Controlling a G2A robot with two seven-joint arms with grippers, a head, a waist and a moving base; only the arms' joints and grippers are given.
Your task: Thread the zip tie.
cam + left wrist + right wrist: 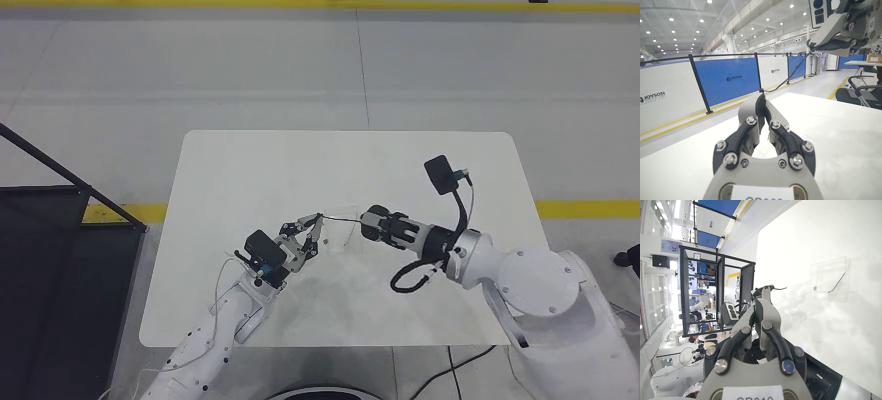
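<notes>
Above the middle of the white table point(250, 170), the zip tie point(340, 218) was held clear of the surface between the two arms. The left gripper point(762, 97) was seen closed, its ribbed pads pressed together on the end of the tie bearing the small square head. From there the strap was carried in a shallow curve up to the right gripper point(812, 45), whose fingertips were pinched tight on the other end. The two grippers were set near each other, tips facing, without touching. On the table just beside them a clear tray point(829, 262) was laid flat, and a thin black strip point(838, 281) was seen lying in it.
</notes>
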